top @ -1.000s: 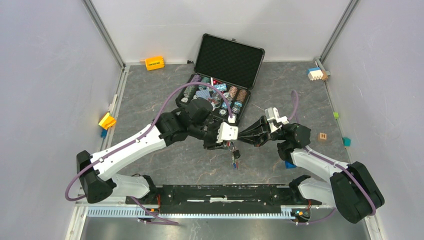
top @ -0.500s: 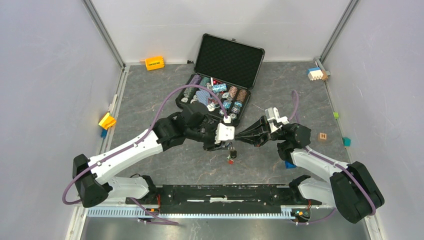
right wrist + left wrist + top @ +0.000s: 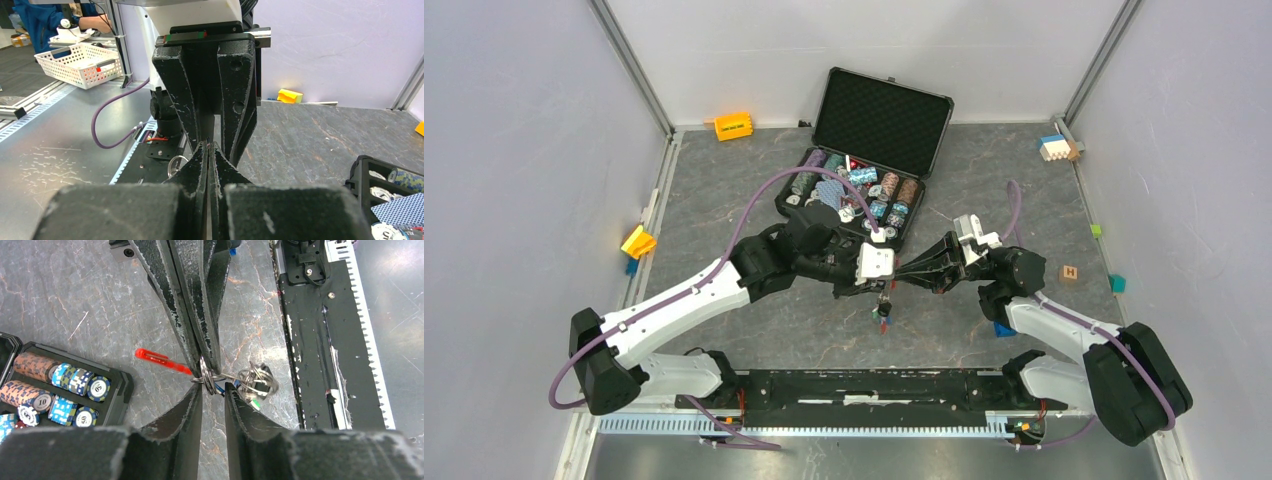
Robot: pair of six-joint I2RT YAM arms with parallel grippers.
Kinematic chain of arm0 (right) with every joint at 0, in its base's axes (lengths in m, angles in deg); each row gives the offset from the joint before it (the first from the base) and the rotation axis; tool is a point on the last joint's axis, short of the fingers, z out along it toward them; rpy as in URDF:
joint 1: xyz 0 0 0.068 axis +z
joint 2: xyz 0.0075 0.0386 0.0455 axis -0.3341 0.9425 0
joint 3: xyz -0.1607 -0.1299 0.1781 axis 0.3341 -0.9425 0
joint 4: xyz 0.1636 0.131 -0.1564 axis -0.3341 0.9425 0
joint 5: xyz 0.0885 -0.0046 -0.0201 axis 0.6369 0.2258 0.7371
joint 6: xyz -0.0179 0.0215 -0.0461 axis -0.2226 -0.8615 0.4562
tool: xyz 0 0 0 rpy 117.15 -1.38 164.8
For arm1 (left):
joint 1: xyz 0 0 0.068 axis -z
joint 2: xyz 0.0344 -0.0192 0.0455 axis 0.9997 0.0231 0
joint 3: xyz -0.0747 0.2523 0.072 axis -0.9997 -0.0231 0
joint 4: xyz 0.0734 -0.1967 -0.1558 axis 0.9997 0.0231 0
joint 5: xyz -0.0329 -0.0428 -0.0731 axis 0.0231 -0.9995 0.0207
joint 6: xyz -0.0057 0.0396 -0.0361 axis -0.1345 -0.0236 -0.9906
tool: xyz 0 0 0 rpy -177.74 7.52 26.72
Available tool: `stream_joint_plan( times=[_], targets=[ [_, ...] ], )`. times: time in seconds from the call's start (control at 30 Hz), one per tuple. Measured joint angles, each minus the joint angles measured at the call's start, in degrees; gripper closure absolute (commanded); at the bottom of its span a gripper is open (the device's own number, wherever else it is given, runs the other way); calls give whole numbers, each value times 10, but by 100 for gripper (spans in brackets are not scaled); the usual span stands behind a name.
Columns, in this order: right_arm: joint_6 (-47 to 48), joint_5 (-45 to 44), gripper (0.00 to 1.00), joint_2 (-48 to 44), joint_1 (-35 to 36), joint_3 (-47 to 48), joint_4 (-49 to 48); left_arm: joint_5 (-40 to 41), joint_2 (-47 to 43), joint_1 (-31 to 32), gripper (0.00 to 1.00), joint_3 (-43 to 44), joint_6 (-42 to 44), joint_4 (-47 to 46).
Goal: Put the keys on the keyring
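Observation:
The keyring [image 3: 209,380] is a thin metal ring, edge-on, with a bright red fob [image 3: 160,358] pointing left. A bunch of keys [image 3: 257,383] with green and blue caps hangs from it on small rings, above the table. My left gripper [image 3: 214,386] is slightly open and closing on the ring, which sits between its tips with a blue-capped key. My right gripper [image 3: 208,146] is shut on the ring from the opposite side; its fingers [image 3: 200,315] come down from the top. In the top view both grippers [image 3: 882,287] [image 3: 902,278] meet tip to tip and the keys [image 3: 884,312] dangle below.
An open black case [image 3: 864,170] of poker chips [image 3: 50,385] lies just behind the grippers. Small blocks sit by the walls: orange [image 3: 733,126], yellow [image 3: 638,241], wooden [image 3: 1070,272], blue [image 3: 1004,328]. The black base rail [image 3: 874,390] runs along the near edge.
My left arm has drawn back a little to the left and its wrist has turned. The hanging keys have shifted left. The right gripper has barely moved.

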Motion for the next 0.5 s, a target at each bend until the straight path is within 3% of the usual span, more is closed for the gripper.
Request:
stream_joint_plan(
  times=[0.3, 0.5],
  targets=[
    [0, 2, 100, 3, -1, 0, 0, 0, -1, 0, 77, -3, 0, -2],
    [1, 2, 100, 4, -4, 0, 0, 1, -4, -3, 93, -9, 0, -2]
  ],
)
